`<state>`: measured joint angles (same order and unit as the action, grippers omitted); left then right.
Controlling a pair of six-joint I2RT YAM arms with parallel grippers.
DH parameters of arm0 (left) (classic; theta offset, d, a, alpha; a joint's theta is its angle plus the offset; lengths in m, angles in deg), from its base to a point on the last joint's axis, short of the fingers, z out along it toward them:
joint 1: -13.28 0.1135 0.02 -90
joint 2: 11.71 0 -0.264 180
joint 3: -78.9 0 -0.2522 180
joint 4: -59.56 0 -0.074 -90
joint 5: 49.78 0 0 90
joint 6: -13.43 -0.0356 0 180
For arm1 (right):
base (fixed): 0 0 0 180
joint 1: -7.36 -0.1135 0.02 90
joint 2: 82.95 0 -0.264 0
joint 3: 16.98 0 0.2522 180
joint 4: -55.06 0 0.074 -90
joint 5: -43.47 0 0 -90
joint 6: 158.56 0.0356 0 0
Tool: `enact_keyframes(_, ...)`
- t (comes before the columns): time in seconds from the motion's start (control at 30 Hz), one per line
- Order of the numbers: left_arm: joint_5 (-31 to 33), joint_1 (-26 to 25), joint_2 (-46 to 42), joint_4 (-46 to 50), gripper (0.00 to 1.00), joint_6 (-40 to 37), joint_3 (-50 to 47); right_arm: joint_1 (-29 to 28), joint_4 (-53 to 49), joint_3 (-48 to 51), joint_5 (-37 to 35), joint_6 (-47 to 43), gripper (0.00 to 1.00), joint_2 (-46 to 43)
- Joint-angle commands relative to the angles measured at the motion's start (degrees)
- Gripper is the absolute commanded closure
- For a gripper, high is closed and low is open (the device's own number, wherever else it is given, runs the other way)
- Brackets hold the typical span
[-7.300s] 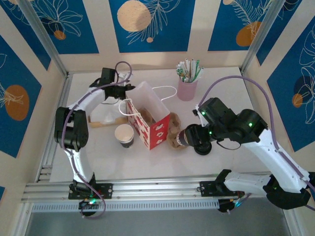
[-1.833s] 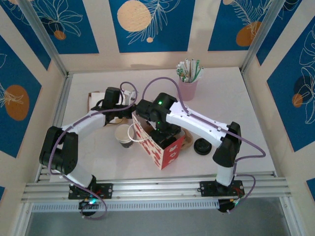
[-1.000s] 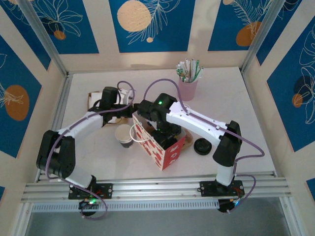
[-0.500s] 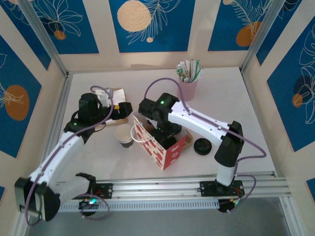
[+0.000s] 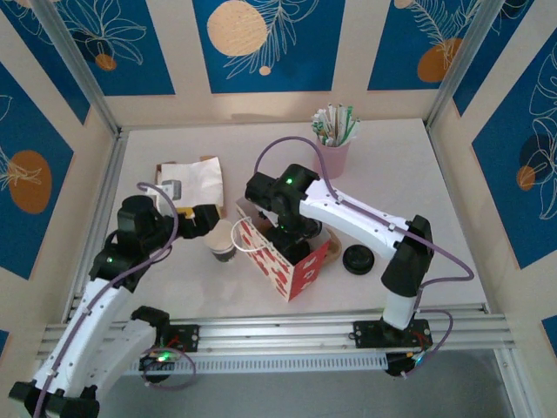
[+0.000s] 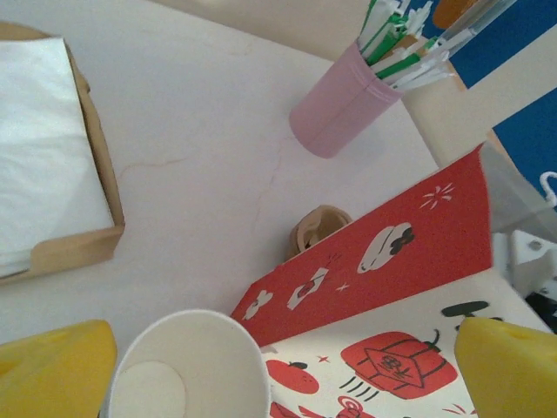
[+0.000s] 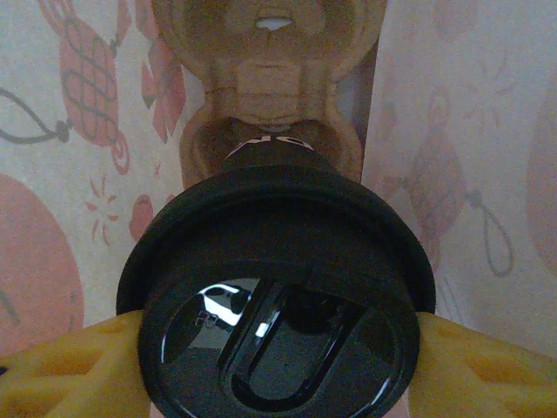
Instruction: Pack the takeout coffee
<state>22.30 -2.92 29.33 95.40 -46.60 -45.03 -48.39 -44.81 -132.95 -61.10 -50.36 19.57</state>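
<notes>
Entry: takeout coffee cup point(image 6: 187, 374), upright on desk point(image 6: 200, 131) beside red bag point(image 6: 383, 252). Left pincer point(image 6: 278, 374) spread wide over it, seemingly readying a grasp. Right pincer point(image 7: 277, 357) inside bag clamps black-lidded cup point(image 7: 278, 261), probably to seat it in carrier point(image 7: 261, 87)

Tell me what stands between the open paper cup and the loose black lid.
The red printed bag, with the right arm reaching into it, stands between the paper cup and the black lid, in the top view.

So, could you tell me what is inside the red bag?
The right gripper holding a black-lidded cup above a cardboard carrier; the cup's body and bag floor are hidden.
</notes>
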Motion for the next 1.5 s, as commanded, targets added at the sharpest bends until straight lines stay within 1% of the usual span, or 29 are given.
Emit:
enact_keyframes(0.0, -1.13, 0.47, -0.02, 0.26, 0.00, 1.23, -0.68, 0.21, -0.10, 0.61, 0.65, -0.54, 0.35, -3.00)
enact_keyframes(0.2, -3.99, 0.44, 0.51, -1.08, 0.02, 2.22, -0.08, 0.11, 0.21, 0.99, 0.31, -0.55, 0.35, -3.66)
enact_keyframes(0.53, -8.00, 0.30, -4.46, -2.14, 0.08, 4.81, 1.10, 0.02, 1.46, 1.48, 0.41, -1.01, 0.35, -4.52)
enact_keyframes(0.77, -9.28, 0.04, -5.13, -2.19, 0.09, 5.01, 1.62, -0.09, 2.37, 1.91, 0.07, -1.05, 0.35, -5.48)
enact_keyframes(1.17, -10.90, -0.60, -3.88, -4.60, 0.09, 5.36, 0.85, 0.29, 3.47, 3.58, 0.66, -1.02, 0.35, -5.86)
enact_keyframes(1.47, -11.08, -0.75, -4.05, -5.39, 0.06, 5.00, -0.02, 0.47, 3.38, 3.34, 0.68, -1.11, 0.35, -5.47)
